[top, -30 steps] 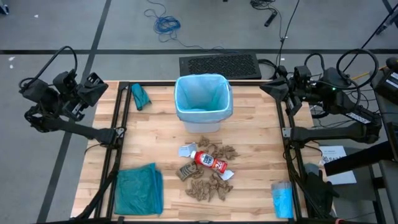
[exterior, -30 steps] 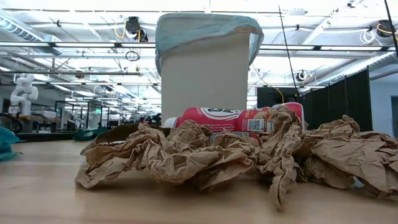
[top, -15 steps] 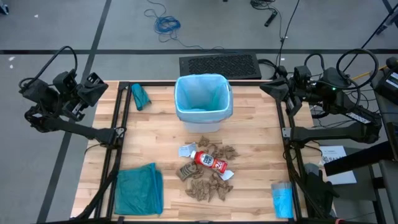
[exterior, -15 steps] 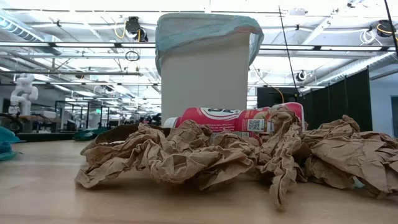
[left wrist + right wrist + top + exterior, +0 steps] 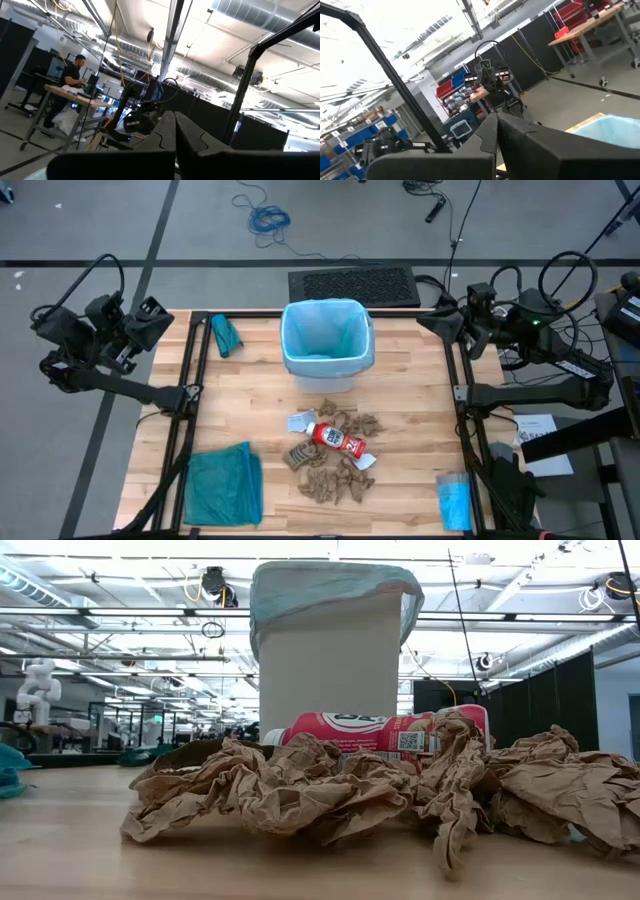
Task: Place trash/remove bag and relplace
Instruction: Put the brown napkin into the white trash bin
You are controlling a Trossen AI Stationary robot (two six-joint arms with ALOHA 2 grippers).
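Right gripper [image 5: 447, 326]: fingers pressed together, empty, parked at the far right corner of the table [image 5: 250, 405], clear of every object. Its wrist view shows the two dark fingers meeting tip to tip with nothing between them. Left gripper [image 5: 150, 313]: likewise clamped on nothing, parked off the far left corner.

Change over the last second: only a slight shift at the right arm's upper links and its looped cable; the left arm and all items on the table are unmoved. Judgement: the right arm may be starting to move, but no task step has begun.

The trash [image 5: 333, 450] lies in a heap at table centre, slightly toward the near edge: brown crumpled paper scraps [image 5: 280, 795], a red-and-white bottle [image 5: 338, 441] lying on its side across them, and a whitish wrapper [image 5: 301, 422] at the heap's left. None of it is in the white bin [image 5: 327, 346].

The bin stands just beyond the heap, upright. The pale blue bag [image 5: 330, 585] lines it, its edge folded over the rim.

Outward: a dark teal bag [image 5: 226, 485] lies flat at the near left corner, a small teal bundle [image 5: 226, 336] at the far left, a folded blue packet [image 5: 454, 500] at the near right.
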